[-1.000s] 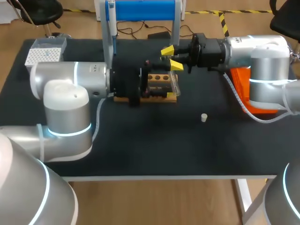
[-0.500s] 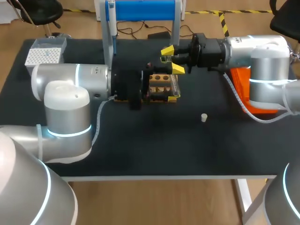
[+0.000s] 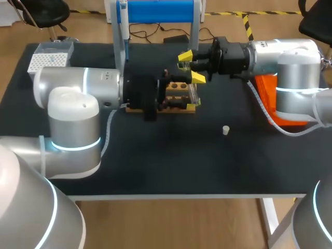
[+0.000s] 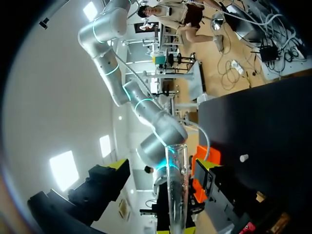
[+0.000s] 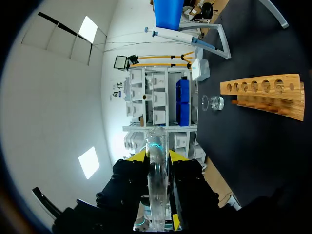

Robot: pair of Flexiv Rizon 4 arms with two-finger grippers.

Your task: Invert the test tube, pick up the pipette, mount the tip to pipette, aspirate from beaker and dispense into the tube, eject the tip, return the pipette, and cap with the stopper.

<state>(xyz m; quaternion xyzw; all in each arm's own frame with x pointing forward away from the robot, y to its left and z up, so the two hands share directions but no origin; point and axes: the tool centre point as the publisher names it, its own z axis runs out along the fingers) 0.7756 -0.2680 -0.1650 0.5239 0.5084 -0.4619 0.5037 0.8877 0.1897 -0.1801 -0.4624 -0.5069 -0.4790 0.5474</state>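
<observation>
My right gripper clenched on tube (image 4: 175,195), held over rack's (image 5: 258,87) 3 o'clock end. My left gripper closing, fingers spread wide either side of tube. Tube looks empty. Visible rack holes empty. Beaker (image 5: 213,103) clear, contents: can't tell. Stopper (image 3: 225,130) on bench (image 3: 155,166), 4 o'clock of rack.

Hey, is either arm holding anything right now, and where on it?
The right gripper holds the test tube, its jaws pinching the glass toward one end. The left gripper has its jaws open and holds nothing.
</observation>
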